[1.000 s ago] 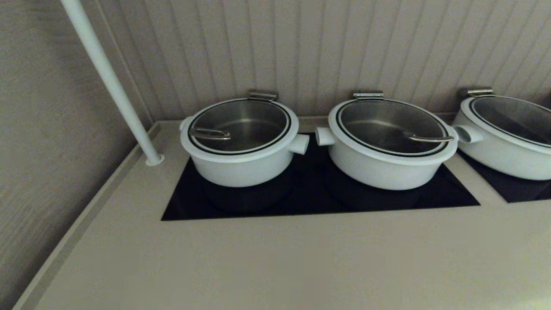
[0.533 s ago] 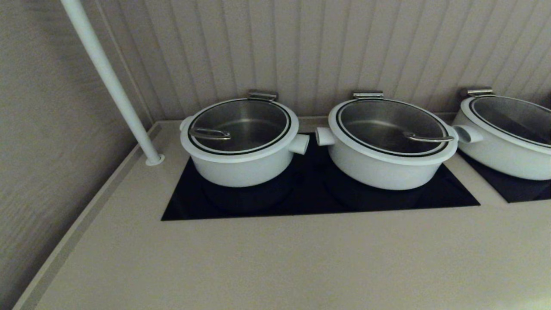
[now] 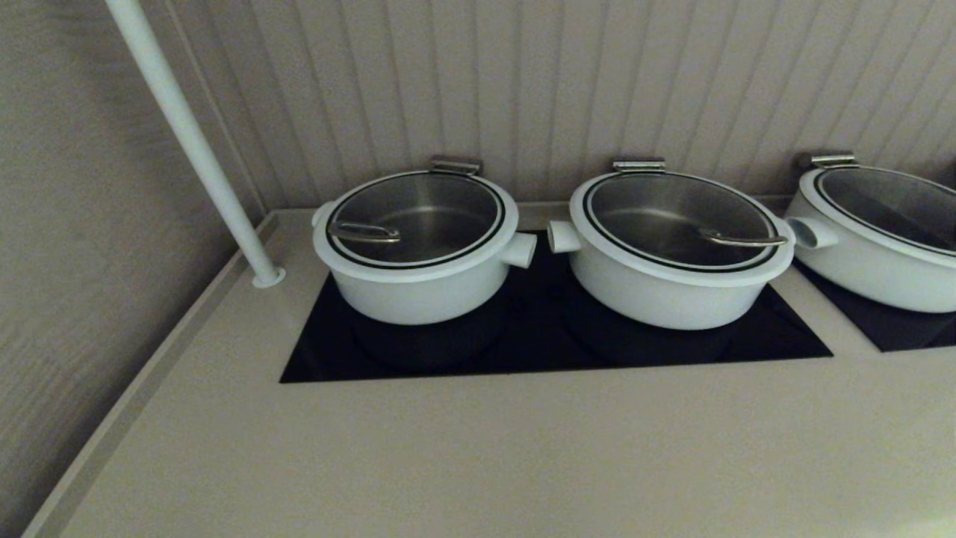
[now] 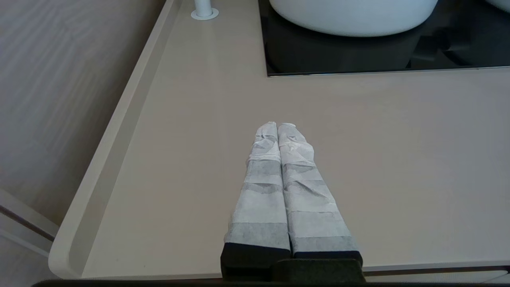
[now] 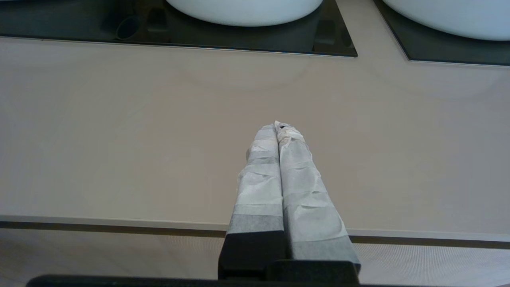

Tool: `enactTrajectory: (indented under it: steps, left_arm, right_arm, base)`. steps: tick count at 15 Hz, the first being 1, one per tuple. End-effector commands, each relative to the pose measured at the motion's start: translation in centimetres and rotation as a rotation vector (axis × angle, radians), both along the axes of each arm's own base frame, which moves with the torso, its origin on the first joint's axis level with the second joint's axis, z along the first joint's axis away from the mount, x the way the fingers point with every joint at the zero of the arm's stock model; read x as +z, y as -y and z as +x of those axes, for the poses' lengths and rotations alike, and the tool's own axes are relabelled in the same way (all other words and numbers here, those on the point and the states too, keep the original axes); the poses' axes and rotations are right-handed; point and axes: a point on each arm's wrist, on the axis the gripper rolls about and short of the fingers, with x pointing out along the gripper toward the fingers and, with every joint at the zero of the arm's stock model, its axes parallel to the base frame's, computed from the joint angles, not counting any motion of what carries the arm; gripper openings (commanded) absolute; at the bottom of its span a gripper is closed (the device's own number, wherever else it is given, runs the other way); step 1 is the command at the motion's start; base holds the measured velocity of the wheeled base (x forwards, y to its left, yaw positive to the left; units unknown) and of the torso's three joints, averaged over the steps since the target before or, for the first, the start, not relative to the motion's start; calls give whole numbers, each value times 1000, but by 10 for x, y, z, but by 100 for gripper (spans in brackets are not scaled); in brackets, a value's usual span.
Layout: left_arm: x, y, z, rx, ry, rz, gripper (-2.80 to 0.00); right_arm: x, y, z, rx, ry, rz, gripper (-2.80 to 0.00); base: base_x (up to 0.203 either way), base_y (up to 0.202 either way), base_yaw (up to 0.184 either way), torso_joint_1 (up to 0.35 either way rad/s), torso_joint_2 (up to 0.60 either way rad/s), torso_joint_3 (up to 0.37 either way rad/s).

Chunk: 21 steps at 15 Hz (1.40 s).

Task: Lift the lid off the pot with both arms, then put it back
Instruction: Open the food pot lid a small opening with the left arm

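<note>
The pot (image 3: 418,288) is round and white, with its stub handle pointing right, and stands at the left of the black cooktop (image 3: 523,351). The lid (image 3: 417,218) sits on it, glass with a white rim and a steel loop handle (image 3: 364,233) near its left edge. Neither arm shows in the head view. My left gripper (image 4: 277,126) is shut and empty over the counter near its front edge; the pot's underside (image 4: 352,16) lies well ahead of it. My right gripper (image 5: 277,127) is shut and empty over the counter's front edge.
A second white pot (image 3: 672,280) with its stub pointing left stands beside the first, and a third (image 3: 874,239) at the far right. A slanted white pole (image 3: 190,142) meets the counter at the back left. A raised lip (image 3: 134,396) runs along the counter's left side.
</note>
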Motion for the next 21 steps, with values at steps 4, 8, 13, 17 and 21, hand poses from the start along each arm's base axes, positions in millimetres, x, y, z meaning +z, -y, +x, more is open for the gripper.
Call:
enactTrajectory:
  steps: [4, 8, 13, 17, 21]
  left_arm:
    - [1, 0, 0, -11, 8, 61, -280]
    - [13, 1, -3, -39, 69, 82, -280]
    - [46, 5, -12, -209, 159, 95, -280]
    - [81, 6, -3, -280, 127, 96, -280]
    - [121, 8, 14, -381, 94, 95, -280]
  right_arm:
    - [0, 0, 0, 1, 0, -1, -280]
    - [0, 0, 0, 1, -2, -1, -280]
    - [0, 0, 0, 1, -1, -1, -280]
    - [0, 0, 0, 1, 0, -1, -280]
    - [0, 0, 0, 1, -1, -1, -280]
  base:
    - [0, 0, 0, 0, 0, 0]
    - [0, 0, 0, 0, 0, 0]
    - [0, 0, 0, 0, 0, 0]
    - [0, 0, 0, 0, 0, 0]
    - [0, 0, 0, 0, 0, 0]
